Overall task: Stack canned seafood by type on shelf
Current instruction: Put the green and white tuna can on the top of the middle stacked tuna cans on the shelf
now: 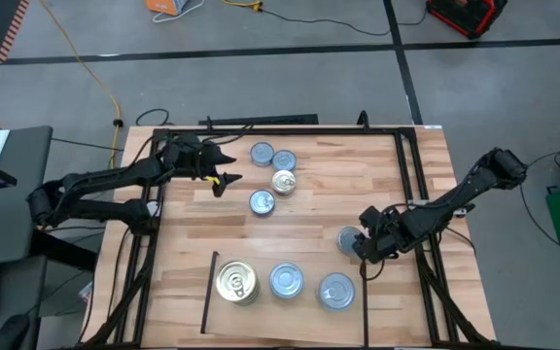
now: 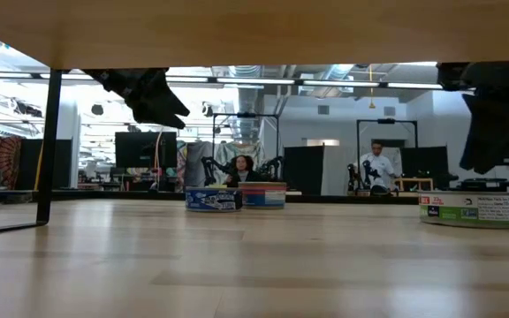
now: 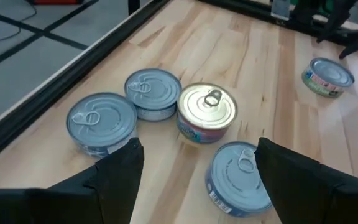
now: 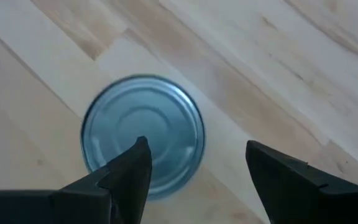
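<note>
- Shelf [image 1: 207, 292]: a patch of light wood planks at the near edge of the surface [image 1: 309, 209], bounded by thin black lines. It holds three flat round tins in a row.
- Gold-topped tin on the shelf [image 1: 235, 282]: at the left end of the row, with a pull ring on its lid; it appears to sit on a stack, though how many lie beneath cannot be told.
- Silver-topped tins on the shelf: one in the middle [image 1: 286, 281], one at the right end [image 1: 335, 290], each apart from its neighbour.
- Lone silver tin [image 4: 143, 134]: plain ringed end facing up, blue at the rim, lying flat on the planks beyond the shelf's right end.
- Right claw [image 1: 366, 245]: just beside the lone silver tin, poised above it; the fingers [image 4: 129, 171] stand apart with nothing between them, one overlapping the tin's edge in the wrist view.
- Far cluster: a blue-sided silver tin [image 3: 236, 177] nearest, then a gold-topped tin [image 3: 207, 112] with a pull ring, then two silver tins [image 3: 152, 92] [image 3: 101, 121] side by side; the gold one touches a silver neighbour.
- Left claw [image 1: 218, 167]: at the left of the far cluster, raised off the surface, open and empty.
</note>
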`<action>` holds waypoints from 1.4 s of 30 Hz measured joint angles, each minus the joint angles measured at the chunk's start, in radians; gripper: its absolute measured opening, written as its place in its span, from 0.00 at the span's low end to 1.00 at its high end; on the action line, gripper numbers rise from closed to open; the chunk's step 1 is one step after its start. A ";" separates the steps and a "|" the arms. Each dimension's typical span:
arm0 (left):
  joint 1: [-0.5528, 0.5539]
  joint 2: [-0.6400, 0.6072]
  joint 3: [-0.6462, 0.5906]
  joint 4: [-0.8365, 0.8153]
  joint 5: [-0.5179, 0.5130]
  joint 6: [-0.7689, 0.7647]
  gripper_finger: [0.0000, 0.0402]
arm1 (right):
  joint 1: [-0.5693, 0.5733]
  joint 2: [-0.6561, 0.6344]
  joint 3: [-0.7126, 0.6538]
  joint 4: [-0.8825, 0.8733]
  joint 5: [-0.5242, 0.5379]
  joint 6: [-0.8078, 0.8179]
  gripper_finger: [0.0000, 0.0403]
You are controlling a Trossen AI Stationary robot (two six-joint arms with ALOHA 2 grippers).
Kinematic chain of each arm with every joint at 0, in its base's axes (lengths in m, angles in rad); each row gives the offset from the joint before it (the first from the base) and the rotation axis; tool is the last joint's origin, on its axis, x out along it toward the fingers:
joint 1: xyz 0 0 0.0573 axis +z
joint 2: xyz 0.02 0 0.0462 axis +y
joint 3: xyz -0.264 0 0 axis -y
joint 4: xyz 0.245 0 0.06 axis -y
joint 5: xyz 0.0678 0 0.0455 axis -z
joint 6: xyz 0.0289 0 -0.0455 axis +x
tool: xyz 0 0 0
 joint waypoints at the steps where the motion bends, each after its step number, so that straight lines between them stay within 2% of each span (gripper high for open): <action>1: 0.000 -0.006 0.000 0.000 0.000 -0.006 0.73 | 0.003 0.002 0.000 -0.004 -0.006 0.001 0.70; 9: 0.000 -0.082 0.000 -0.005 -0.021 -0.058 0.73 | 0.000 0.073 -0.070 0.002 -0.021 0.027 0.70; 15: 0.000 -0.162 0.000 -0.076 -0.053 -0.064 0.73 | 0.002 0.095 -0.081 -0.021 -0.018 0.067 0.70; 21: 0.000 -0.229 0.000 -0.156 -0.071 -0.064 0.73 | 0.019 0.028 -0.088 -0.068 -0.011 0.081 0.70; 24: 0.000 -0.253 0.000 -0.197 -0.088 -0.064 0.73 | 0.025 -0.018 -0.089 -0.193 -0.004 0.187 0.70; 30: 0.000 -0.268 0.000 -0.225 -0.109 -0.064 0.73 | -0.009 -0.024 -0.086 -0.198 0.006 0.206 0.70; 38: -0.001 -0.266 0.000 -0.225 -0.112 -0.064 0.73 | -0.010 -0.025 -0.052 -0.149 0.048 0.050 0.70; 42: -0.001 -0.266 0.000 -0.226 -0.108 -0.073 0.73 | -0.009 -0.024 -0.008 -0.109 0.006 -0.074 0.70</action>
